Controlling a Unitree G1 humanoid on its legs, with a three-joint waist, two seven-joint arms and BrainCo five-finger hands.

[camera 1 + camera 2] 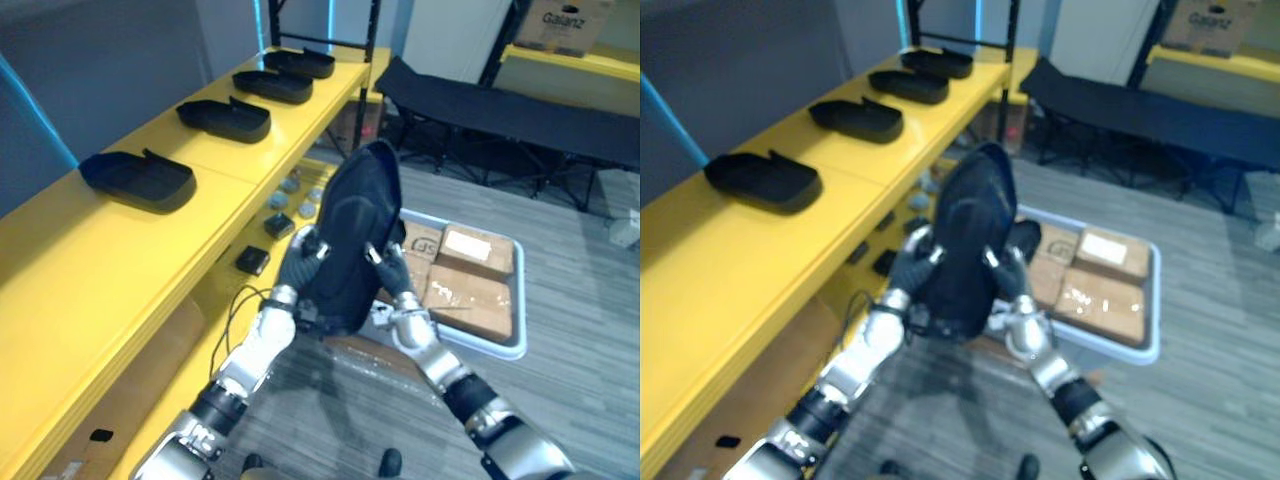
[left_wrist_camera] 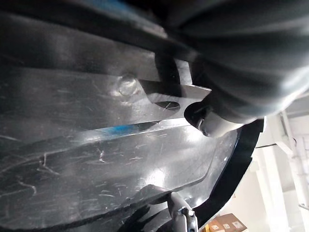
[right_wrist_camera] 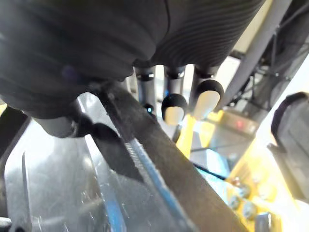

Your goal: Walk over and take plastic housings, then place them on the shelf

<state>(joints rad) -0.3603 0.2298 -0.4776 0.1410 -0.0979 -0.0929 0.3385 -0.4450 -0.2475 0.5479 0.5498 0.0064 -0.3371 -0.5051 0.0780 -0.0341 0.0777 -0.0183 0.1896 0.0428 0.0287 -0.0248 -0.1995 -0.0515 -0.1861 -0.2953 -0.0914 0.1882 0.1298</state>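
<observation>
Step in hand, as I read it: carry to the shelf and set down. The housing (image 1: 355,230) is mid-frame, off the floor, stood on end and leaning a little, clamped between both hands. Left hand (image 1: 297,268) has its fingers hooked over the left edge, right hand (image 1: 397,272) likewise on the right edge. Right wrist view shows fingers (image 3: 174,108) curled over the rim with the thumb on the other face, so both are closed onto the part, nothing else held

To do it well: the shelf (image 1: 110,270) runs up the left side of the frame with four shelved housings (image 1: 225,119) in a row toward upper middle, all lying flat, apparently open side up. Bare yellow surface at lower left, on the near side of the closest one, looks like the free slot. Swing left, roll the part from on-end to flat before lowering, match the row, leave a gap to the neighbour. Lower both edges evenly and let go only once it rests, else it may tip off the front edge

Part: black, shallow elongated shell, rounded end, raised rim. Inside face glossy and scuffed in the left wrist view. Looks thin-walled, probably light

Tray (image 1: 505,340) with cardboard boxes (image 1: 470,290) sits right of centre, beyond the hands, clear of the swing
</observation>
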